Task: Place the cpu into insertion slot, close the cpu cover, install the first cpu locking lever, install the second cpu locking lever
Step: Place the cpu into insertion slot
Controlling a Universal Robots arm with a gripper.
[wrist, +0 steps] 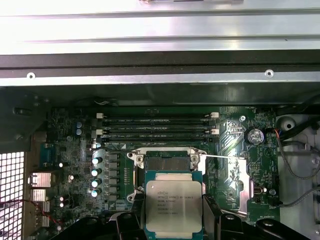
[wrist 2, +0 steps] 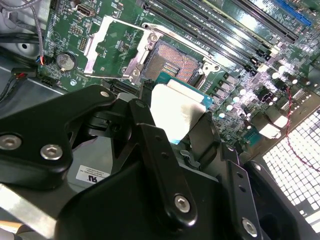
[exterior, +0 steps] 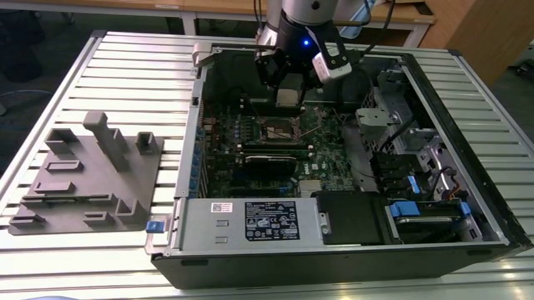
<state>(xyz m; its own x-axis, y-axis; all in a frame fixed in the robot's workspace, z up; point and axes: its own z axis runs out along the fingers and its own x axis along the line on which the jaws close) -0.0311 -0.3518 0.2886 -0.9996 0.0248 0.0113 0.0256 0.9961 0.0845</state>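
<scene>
My gripper [exterior: 288, 94] hangs inside the open computer case and is shut on the cpu [exterior: 288, 97], a small flat square chip with a silver-grey top. In both wrist views the black fingers [wrist: 129, 221] clamp the cpu [wrist: 173, 202] [wrist 2: 176, 111] by two opposite edges. The chip hovers just above and slightly to one side of the insertion slot [wrist: 166, 163] [wrist 2: 172, 61] [exterior: 279, 130], a dark square socket on the green board. The cpu cover [wrist 2: 112, 47] [wrist: 233, 181], a silvery windowed plate, is swung open beside the socket.
The case wall [exterior: 200, 94] and rear panel stand close around the arm. Memory slots [wrist: 157, 127] run beside the socket, and a thin lever wire [exterior: 314, 130] sticks up near it. A labelled silver-grey box [exterior: 267, 220] fills the case front. A grey fixture [exterior: 84, 169] sits at the exterior view's left.
</scene>
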